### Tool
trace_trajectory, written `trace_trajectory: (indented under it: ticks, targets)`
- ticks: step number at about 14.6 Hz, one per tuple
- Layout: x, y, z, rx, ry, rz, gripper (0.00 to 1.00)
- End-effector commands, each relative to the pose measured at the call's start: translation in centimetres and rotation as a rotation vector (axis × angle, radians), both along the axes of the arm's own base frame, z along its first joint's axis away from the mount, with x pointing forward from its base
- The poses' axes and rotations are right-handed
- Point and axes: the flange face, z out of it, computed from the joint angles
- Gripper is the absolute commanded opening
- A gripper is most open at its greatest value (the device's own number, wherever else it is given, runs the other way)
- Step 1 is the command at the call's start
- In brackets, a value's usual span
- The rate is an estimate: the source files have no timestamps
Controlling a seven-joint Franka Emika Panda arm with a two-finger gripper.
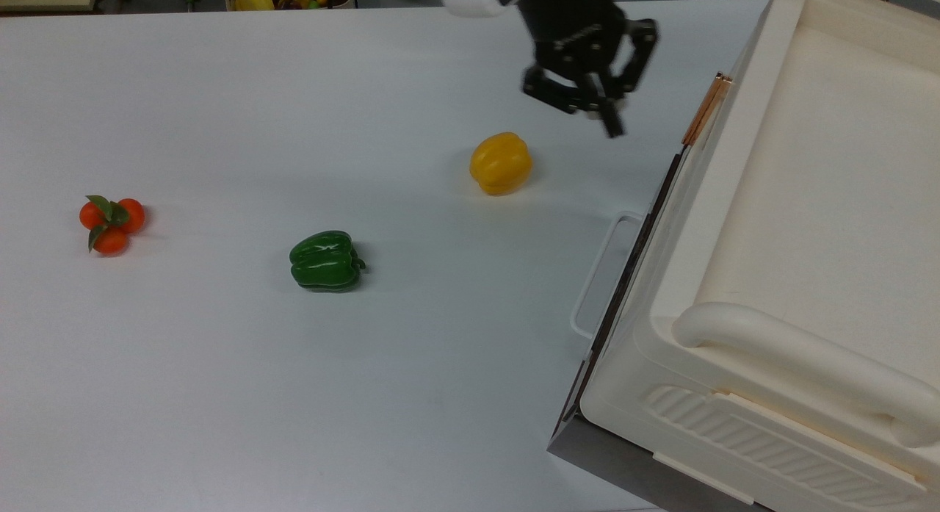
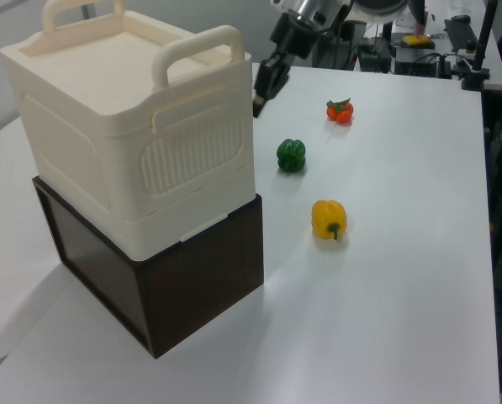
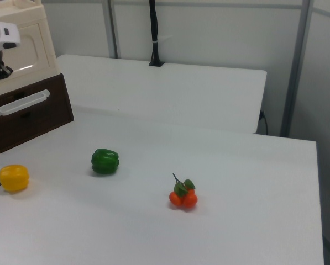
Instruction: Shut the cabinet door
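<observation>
Nearest the top view's camera sat the cabinet on its dark base, whose front panel carried a white loop handle. The cabinet door lay along the cabinet's front and looked flush or very nearly so, with its copper bar handle at the far end.

My main worry was a latch that had not caught. With nothing pressing on it, the panel might swing back out, and I could not tell from the edge-on top view whether any gap remained. A second push aimed badly could also clip the copper bar or the loop handle below.

The gripper hung above the white table, apart from the door, its jaws apparently pressed together. A yellow bell pepper lay near it, so a low sweep might knock it. The green bell pepper and the leafy orange-red fruit cluster lay well clear.
</observation>
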Motion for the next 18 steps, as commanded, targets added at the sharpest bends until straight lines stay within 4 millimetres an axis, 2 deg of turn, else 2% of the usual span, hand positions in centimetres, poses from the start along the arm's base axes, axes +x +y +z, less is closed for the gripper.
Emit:
trace_trajectory:
  ticks: [1, 2, 3, 9, 12, 14, 18]
  targets:
    - [-2.6, -4.6, 1.0, -0.175, 0.113, -0.022, 0.69]
    - [-3.3, -5.7, 1.4, -0.205, 0.146, -0.022, 0.94]
    - [-4.1, -6.8, 2.1, -0.225, 0.174, -0.024, 1.00]
    - [-9.2, -12.2, 5.7, -0.345, 0.341, -0.044, 1.00]
    - [-11.2, -13.5, 6.9, -0.382, 0.391, -0.056, 1.00]
    - [-10.9, -15.4, 7.1, -0.405, 0.379, -0.085, 1.00]
    - [-9.7, -16.2, 7.5, -0.394, 0.294, -0.091, 1.00]
